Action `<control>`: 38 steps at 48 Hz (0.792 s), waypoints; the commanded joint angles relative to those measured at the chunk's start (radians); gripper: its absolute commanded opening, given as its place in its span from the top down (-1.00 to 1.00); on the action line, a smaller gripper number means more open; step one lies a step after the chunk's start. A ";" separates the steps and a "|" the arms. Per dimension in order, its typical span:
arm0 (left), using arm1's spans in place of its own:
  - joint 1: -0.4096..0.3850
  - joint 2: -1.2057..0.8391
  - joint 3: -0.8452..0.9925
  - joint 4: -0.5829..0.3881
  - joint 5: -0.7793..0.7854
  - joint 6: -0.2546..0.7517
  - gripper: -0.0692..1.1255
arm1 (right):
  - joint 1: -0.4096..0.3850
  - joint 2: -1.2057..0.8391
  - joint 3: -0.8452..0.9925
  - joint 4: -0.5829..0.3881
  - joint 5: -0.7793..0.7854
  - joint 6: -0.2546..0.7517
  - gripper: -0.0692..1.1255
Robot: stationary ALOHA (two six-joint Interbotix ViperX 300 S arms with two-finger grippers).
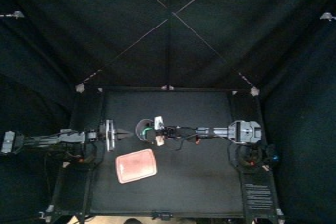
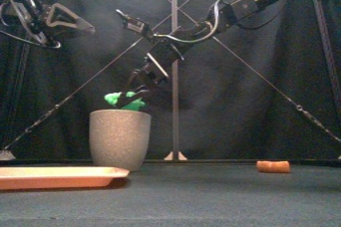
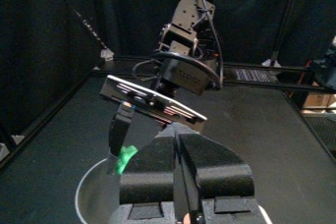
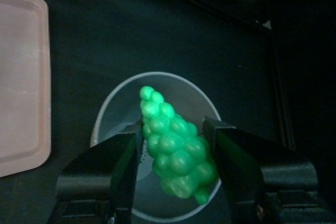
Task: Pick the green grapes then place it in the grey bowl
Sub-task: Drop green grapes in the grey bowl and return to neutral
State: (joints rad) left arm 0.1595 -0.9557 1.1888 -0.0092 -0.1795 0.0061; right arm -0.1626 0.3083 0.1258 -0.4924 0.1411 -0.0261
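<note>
Placing step: our right pincer (image 4: pixel 175 144) clamps green toy grapes (image 4: pixel 171 130); tall grey speckled cup (image 2: pixel 120 137) beneath (next, we judge: lower, release).

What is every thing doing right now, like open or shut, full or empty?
right gripper: shut on the green grapes, above the grey cup.
green grapes: held, hanging just over the cup's mouth, not in yet.
grey cup: upright, looks empty.
pink tray: flat, empty.
small orange toy: lying on the table.
left gripper: shut, holding nothing.
</note>
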 commanded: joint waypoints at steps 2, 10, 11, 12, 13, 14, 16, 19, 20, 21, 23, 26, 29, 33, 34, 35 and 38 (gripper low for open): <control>0.008 0.005 -0.020 0.000 -0.012 -0.002 0.23 | 0.002 -0.025 -0.025 0.003 0.002 0.003 -0.56; 0.008 0.005 -0.020 0.000 -0.011 -0.003 0.23 | -0.005 -0.015 -0.029 0.006 0.002 0.006 -0.68; 0.008 0.005 -0.018 0.000 -0.011 -0.003 0.23 | -0.005 -0.015 -0.029 0.005 0.002 0.006 -0.68; 0.008 0.005 -0.018 0.000 -0.011 -0.003 0.23 | -0.005 -0.014 -0.031 0.005 0.002 0.008 -0.68; 0.008 0.005 -0.018 0.000 -0.011 -0.003 0.23 | -0.006 -0.014 -0.031 0.005 0.002 0.008 -0.68; 0.008 0.005 -0.018 0.000 -0.012 -0.003 0.23 | -0.005 -0.014 -0.032 0.005 0.002 0.008 -0.68; 0.008 0.005 -0.018 0.000 -0.011 -0.003 0.23 | -0.005 -0.014 -0.032 0.003 0.002 0.006 -0.68; 0.008 0.005 -0.020 0.000 -0.011 -0.003 0.23 | -0.005 -0.017 -0.034 0.003 0.002 0.008 -0.68; 0.008 0.005 -0.020 0.000 -0.011 -0.003 0.23 | -0.006 -0.018 -0.034 0.002 0.002 0.008 -0.68; 0.008 0.005 -0.020 0.000 -0.011 -0.003 0.23 | -0.005 -0.021 -0.034 0.002 0.000 0.008 -0.68; 0.008 0.005 -0.020 0.000 -0.011 -0.003 0.23 | -0.006 -0.028 -0.034 0.000 0.002 0.009 -0.68; 0.008 0.005 -0.018 0.000 -0.011 -0.003 0.23 | -0.006 -0.051 -0.028 -0.002 0.003 0.009 -0.68; 0.006 0.005 -0.017 -0.002 -0.011 -0.003 0.23 | -0.005 -0.075 -0.021 -0.002 0.003 0.008 -0.68; 0.003 0.005 -0.015 0.000 -0.011 -0.003 0.23 | -0.003 -0.115 -0.005 -0.002 0.002 0.008 -0.68; 0.003 0.005 -0.015 0.000 -0.011 -0.003 0.23 | -0.002 -0.126 0.002 -0.002 0.002 0.008 -0.68; 0.003 0.005 -0.015 0.000 -0.011 -0.003 0.23 | 0.000 -0.138 0.009 -0.002 -0.002 0.006 -0.68; 0.002 0.005 -0.015 -0.002 -0.011 -0.003 0.23 | 0.002 -0.183 0.048 -0.002 -0.014 0.012 -0.68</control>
State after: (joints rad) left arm 0.1641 -0.9557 1.1888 -0.0092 -0.1810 0.0046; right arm -0.1626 0.2163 0.1580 -0.4939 0.1442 -0.0169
